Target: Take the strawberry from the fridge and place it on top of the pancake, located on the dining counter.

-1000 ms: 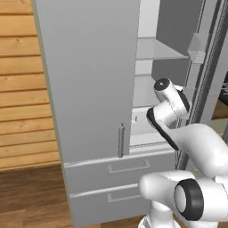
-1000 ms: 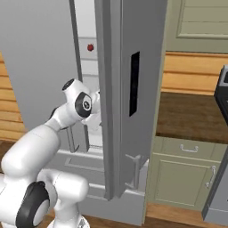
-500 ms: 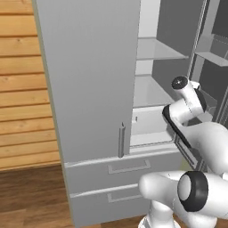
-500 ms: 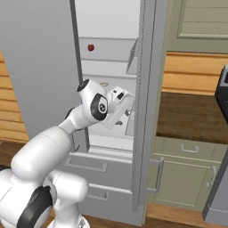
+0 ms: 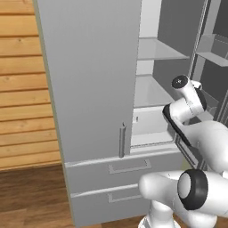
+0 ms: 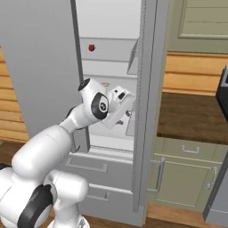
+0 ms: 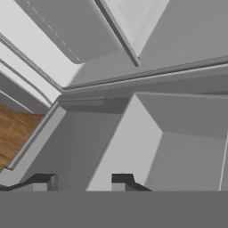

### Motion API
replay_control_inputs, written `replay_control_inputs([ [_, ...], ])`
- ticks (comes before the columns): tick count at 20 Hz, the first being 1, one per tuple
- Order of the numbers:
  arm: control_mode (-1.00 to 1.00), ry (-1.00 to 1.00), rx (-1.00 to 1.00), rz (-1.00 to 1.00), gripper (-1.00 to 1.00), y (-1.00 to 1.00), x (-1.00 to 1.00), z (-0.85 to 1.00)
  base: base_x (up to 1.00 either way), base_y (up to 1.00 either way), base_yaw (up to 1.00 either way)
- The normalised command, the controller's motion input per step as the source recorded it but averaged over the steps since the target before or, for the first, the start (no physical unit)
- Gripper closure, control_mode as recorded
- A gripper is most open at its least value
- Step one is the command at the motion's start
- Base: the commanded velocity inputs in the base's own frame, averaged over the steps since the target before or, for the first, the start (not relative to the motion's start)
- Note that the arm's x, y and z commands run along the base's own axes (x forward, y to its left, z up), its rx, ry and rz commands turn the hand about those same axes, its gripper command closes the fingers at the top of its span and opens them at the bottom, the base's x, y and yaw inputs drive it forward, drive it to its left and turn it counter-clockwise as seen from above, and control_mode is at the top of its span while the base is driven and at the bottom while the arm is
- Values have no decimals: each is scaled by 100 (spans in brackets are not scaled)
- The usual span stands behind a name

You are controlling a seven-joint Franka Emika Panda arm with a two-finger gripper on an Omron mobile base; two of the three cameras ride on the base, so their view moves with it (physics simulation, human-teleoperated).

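The fridge [image 5: 89, 89] has its left door closed and its right door [image 6: 148, 89] swung open. On an upper shelf inside lies the strawberry [image 6: 91, 47], small and dark red. My gripper [image 6: 124, 118] is inside the opening at the lower shelf, well below and right of the berry, close to the open door's inner edge. In the hand view its tips [image 7: 83, 182] stand a modest gap apart with nothing between them, facing pale fridge walls [image 7: 133, 133]. The pancake and the dining counter are out of view.
Two fridge drawers [image 5: 129, 167] sit below the doors. Right of the open door are green-grey cabinets [image 6: 187, 178] under a dark wood worktop [image 6: 191, 116], with a dark appliance [image 6: 222, 93] at the edge. A wooden plank wall [image 5: 22, 89] runs left of the fridge.
The right fridge door has swung further open. My arm has moved right and up into the opening.
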Motion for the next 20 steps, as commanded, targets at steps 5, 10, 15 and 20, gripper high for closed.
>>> replay_control_inputs([
  [5, -100, -11, 0, 0, -100, -77, -27, 0, 0, 0, 0],
  [10, -100, -16, 0, 0, -100, 26, -63, 8, 0, 0, 0],
  [15, -100, -8, 0, -1, -100, 76, -49, 18, 0, 0, 0],
  [20, -100, -11, 17, -10, -100, 92, -29, 6, 0, 0, 0],
])
